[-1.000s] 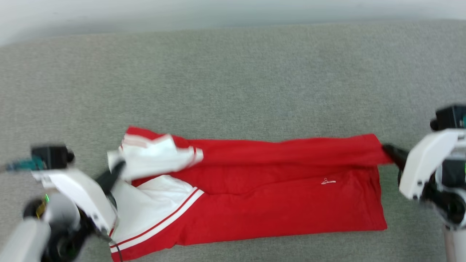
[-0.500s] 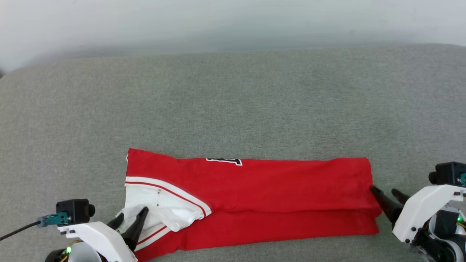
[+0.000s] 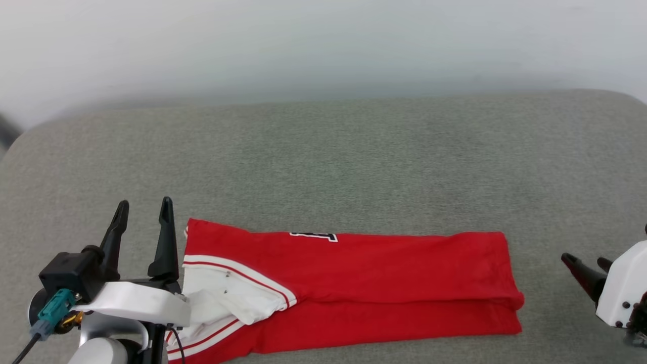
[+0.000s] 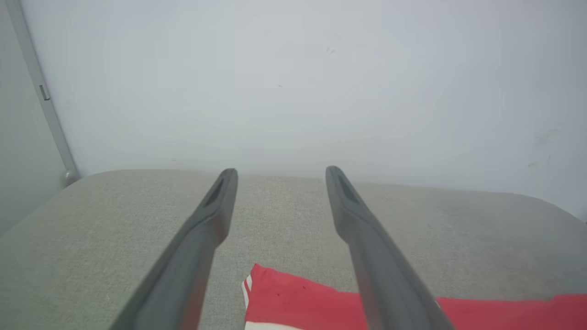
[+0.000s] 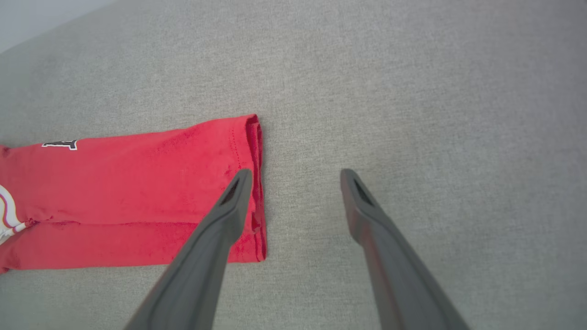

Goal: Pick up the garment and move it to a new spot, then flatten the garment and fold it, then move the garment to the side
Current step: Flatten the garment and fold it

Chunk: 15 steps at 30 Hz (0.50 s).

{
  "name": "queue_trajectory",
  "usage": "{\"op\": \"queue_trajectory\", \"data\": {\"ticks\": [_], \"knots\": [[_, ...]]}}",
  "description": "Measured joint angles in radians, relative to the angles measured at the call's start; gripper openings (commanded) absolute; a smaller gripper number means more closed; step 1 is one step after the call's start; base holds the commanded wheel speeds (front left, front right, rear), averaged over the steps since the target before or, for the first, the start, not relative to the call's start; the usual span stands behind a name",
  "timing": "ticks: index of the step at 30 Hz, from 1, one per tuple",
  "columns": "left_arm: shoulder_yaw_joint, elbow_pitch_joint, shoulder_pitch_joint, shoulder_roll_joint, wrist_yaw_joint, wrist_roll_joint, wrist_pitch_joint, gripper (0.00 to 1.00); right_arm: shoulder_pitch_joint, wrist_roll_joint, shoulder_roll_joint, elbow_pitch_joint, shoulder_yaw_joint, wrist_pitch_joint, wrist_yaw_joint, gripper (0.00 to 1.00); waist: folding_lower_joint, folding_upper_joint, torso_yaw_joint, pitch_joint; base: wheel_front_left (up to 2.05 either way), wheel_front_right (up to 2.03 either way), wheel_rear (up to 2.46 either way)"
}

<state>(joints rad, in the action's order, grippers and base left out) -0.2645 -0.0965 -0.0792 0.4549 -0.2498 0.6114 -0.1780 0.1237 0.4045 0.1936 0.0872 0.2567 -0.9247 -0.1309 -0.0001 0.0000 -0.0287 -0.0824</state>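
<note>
The red garment lies folded lengthwise in a long strip on the grey cushion, its white sleeve with red stripes bunched at the left end and a bit of black print at the far edge. My left gripper stands open just left of the sleeve end, fingers pointing away, holding nothing. In the left wrist view, its fingers frame the garment's corner. My right gripper is open, a short gap right of the hem. The right wrist view has the hem beside the left finger.
The wide grey cushion stretches beyond the garment to a pale wall. Its rounded corners show at the far left and right. A cable with a teal plug hangs by my left wrist.
Both grippers have let go of the garment and drawn back from its ends; the top layer now lies folded over. The head camera has tilted up, shifting the whole picture.
</note>
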Motion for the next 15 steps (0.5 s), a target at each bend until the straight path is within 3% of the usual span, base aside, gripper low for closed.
{"op": "queue_trajectory", "data": {"ticks": [6, 15], "knots": [[-0.027, -0.018, -0.023, -0.015, -0.010, -0.050, -0.032, 1.00, 0.021, -0.011, -0.022, -0.065, 0.006, -0.083, 0.000, 1.00, 0.0000, 0.0000, 0.051, -0.033, 0.00, 0.00, 0.00], [-0.058, -0.026, -0.056, -0.032, -0.005, -0.071, -0.041, 1.00, 0.092, -0.019, -0.052, -0.270, 0.012, -0.123, 0.000, 1.00, 0.0001, 0.0000, 0.140, -0.115, 0.00, 0.00, 0.00]]}}
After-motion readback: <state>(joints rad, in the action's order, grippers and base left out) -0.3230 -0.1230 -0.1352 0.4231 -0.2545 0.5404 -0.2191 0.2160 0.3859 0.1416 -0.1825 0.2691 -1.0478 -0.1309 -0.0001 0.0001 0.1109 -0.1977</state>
